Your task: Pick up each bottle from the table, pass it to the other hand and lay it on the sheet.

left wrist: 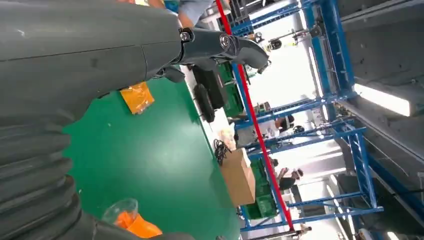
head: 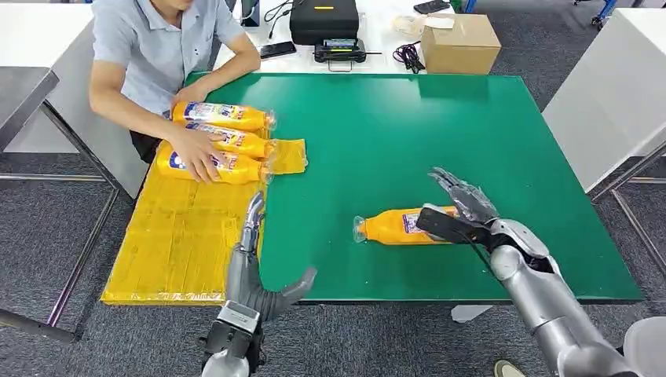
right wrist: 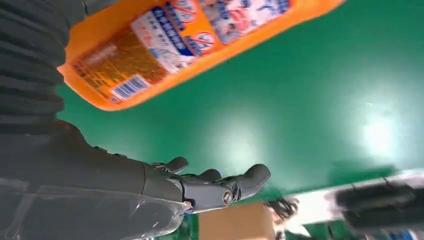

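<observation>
Reaching for item four: orange bottle (head: 397, 226) lying on its side on green table (head: 440, 133), about five o'clock. My right hand (head: 463, 206) hovers at its base, fingers spread, grasping nothing. Left hand (head: 259, 271) waits released at seven o'clock beside yellow sheet (head: 169, 243). Next, I judge: closing round the body, lifting, passing leftward.

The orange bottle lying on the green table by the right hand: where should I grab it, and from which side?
Probably grip the orange bottle around its wide labelled body, not the clear cap end. It lies on its side, cap toward the yellow sheet, base next to the right hand. Come down from above with that hand's fingers spanning the body's width; the hand is open, beside the base end.
</observation>
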You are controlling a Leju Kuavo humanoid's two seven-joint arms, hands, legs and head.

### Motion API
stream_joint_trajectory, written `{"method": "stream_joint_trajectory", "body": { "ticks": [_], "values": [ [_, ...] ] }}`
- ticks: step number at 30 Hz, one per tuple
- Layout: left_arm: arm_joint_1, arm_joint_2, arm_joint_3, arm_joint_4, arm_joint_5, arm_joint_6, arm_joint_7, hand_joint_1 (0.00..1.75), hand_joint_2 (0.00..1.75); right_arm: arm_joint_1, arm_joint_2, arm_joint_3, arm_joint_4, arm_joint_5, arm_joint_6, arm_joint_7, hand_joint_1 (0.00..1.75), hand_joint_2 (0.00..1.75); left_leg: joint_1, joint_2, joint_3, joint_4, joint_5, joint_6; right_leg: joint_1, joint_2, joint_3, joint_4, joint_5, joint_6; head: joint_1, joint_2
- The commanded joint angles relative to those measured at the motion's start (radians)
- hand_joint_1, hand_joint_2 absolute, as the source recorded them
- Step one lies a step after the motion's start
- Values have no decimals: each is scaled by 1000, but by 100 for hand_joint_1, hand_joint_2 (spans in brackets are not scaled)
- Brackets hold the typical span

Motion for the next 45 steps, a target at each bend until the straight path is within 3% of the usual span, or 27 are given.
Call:
{"method": "stream_joint_trajectory", "body": {
  "ticks": [1, 18, 20, 22, 27, 31, 36, 45],
  "values": [
    [-28, 32, -23, 54, 5, -4, 5, 0, 175, -45, -33, 73, 59, -10, 15, 7, 0, 175, 1, 2, 3, -1, -1, -2, 1, 1, 3, -1, -1, -2, 0, 0],
    [-28, 33, -23, 53, 5, -5, 7, 0, 175, -44, -35, 75, 58, -14, 19, 10, 0, 175, 1, 2, 5, -1, -2, -2, 1, 2, 4, -1, -1, -3, 0, 0],
    [-30, 35, -29, 59, 2, -14, 12, 0, 175, -32, -63, 90, 45, -25, 34, 18, 0, 175, 3, 4, 10, 1, -5, -5, 3, 3, 9, 0, -4, -6, 0, 0],
    [-32, 34, -31, 63, 3, -17, 13, 0, 175, -27, -99, 107, 32, -28, 40, 20, 0, 175, 0, 0, 2, -1, -1, -1, 0, -1, 2, -1, -1, -1, 0, 0],
    [-41, 32, -39, 76, 4, -25, 14, 0, 175, -37, -149, 142, 24, -46, 85, 27, 0, 175, 1, 1, 6, 0, -3, -2, 1, 0, 5, 0, -3, -3, 0, 0],
    [-58, 30, -53, 99, 15, -41, 20, 0, 175, -64, -152, 197, 90, -43, 138, 38, 0, 175, 1, 1, 4, 0, -2, -2, 1, 0, 4, -1, -1, -2, 0, 0],
    [-77, 31, -76, 130, 24, -47, 17, 0, 175, -116, -122, 261, 231, -27, 122, 15, 0, 175, 1, 4, 6, -1, -2, -2, 2, 3, 5, -2, -1, -3, 0, 0],
    [-93, 36, -101, 145, 36, -48, 14, 0, 175, -151, -187, 345, 255, -64, 180, 17, 0, 175, 0, 1, 3, 0, -1, -1, 1, 0, 3, -1, -1, -2, 0, 0]
  ]
}}
